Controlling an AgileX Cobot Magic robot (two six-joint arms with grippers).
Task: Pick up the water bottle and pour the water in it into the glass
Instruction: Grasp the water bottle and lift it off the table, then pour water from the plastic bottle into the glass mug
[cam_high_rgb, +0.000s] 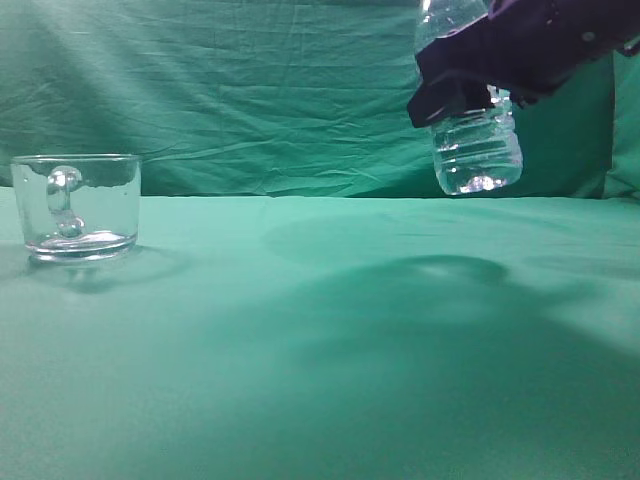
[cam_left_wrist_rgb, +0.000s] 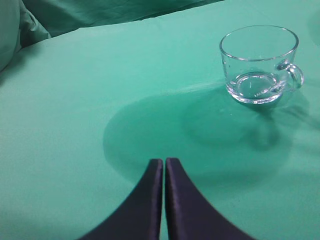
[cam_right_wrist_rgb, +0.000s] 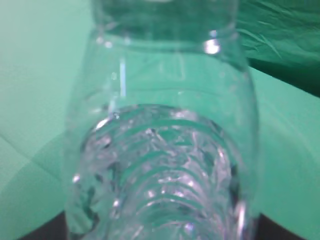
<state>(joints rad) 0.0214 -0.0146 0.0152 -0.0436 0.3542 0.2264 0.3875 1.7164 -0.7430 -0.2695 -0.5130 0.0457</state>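
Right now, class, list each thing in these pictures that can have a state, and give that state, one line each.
water bottle: lifted clear of the table, held upright, a little water at the bottom.
glass: upright on the table, empty.
right gripper: shut on the water bottle.
left gripper: shut, holding nothing.

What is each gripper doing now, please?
Left gripper: closed, holding nothing, fingers together above the cloth.
Right gripper: closed on the bottle, lifted off the table.
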